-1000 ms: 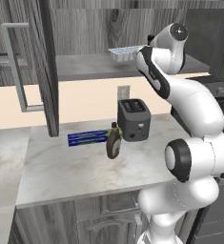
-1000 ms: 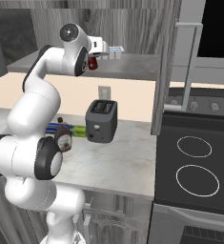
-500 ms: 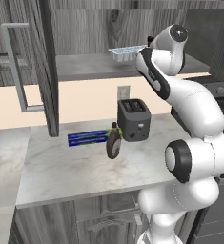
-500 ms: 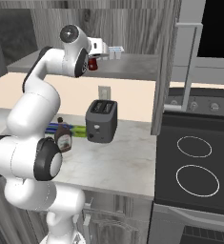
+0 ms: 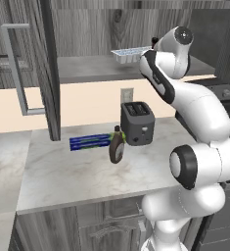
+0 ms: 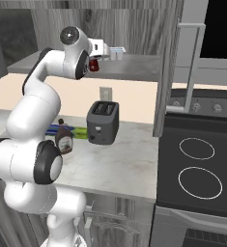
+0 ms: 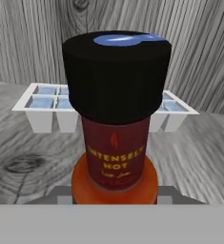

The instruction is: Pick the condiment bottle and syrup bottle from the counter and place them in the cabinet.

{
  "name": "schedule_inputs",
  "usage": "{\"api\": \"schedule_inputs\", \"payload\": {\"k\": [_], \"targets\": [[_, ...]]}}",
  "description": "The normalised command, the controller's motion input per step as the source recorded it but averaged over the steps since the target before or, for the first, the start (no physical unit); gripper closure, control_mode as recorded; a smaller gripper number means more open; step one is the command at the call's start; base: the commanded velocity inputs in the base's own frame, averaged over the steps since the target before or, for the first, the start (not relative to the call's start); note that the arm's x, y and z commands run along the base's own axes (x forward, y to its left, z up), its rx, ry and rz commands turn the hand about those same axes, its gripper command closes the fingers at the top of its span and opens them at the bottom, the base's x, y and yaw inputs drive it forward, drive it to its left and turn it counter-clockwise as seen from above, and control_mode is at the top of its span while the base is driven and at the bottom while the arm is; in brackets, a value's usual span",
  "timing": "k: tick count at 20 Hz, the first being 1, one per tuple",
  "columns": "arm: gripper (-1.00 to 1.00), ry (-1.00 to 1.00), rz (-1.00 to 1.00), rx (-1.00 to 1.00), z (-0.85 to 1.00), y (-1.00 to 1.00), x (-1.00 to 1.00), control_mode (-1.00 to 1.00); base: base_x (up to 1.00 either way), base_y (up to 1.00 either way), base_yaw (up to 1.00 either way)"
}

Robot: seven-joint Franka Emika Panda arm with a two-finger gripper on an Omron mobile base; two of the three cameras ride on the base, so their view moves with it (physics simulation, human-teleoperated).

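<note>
The syrup bottle [image 5: 117,148] is standing on the counter [image 5: 77,176], just beside the toaster [image 5: 137,123]. Further right, the gripper [image 6: 92,64] is grasping the red sauce bottle [image 7: 115,128] over the cabinet shelf [image 6: 134,71], near the ice tray [image 7: 39,104].

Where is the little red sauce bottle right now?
The condiment bottle is up at the cabinet shelf, held in the end effector, right in front of the white ice cube tray.
</note>
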Motion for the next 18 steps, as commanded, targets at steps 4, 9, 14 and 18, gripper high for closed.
{"api": "schedule_inputs", "payload": {"k": [4, 9, 14, 18], "targets": [[-1.00, -0.02, 0.00, 0.00, -0.06, -0.21, 0.09, -1.00, 0.00, 0.00, 0.00], [-1.00, -0.05, 0.00, 0.00, 0.00, -0.30, 0.12, -1.00, 0.00, 0.00, 0.00], [-1.00, -0.06, 0.00, 0.00, 0.00, -0.08, 0.00, -1.00, 0.00, 0.00, 0.00], [-1.00, -0.08, 0.00, 0.00, 0.01, 0.00, -0.01, -1.00, 0.00, 0.00, 0.00]]}}
